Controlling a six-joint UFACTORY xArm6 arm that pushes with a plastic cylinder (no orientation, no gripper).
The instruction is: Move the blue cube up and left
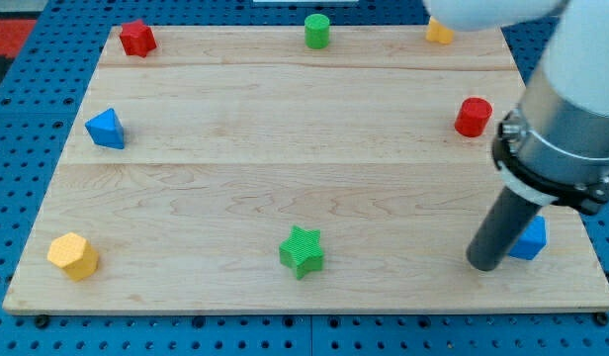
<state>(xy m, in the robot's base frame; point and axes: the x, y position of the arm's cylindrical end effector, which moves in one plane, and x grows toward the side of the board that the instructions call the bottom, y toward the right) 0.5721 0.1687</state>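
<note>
On the wooden board, my tip touches the blue cube's left side.

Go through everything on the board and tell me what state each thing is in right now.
Blue cube: view's bottom right, partly hidden behind the rod.
My tip: down on the wooden board, at the cube's left side.
Red cylinder: upright, right edge.
Green cylinder: upright, top edge.
Green star: flat, bottom middle.
Blue triangular block: left edge.
</note>
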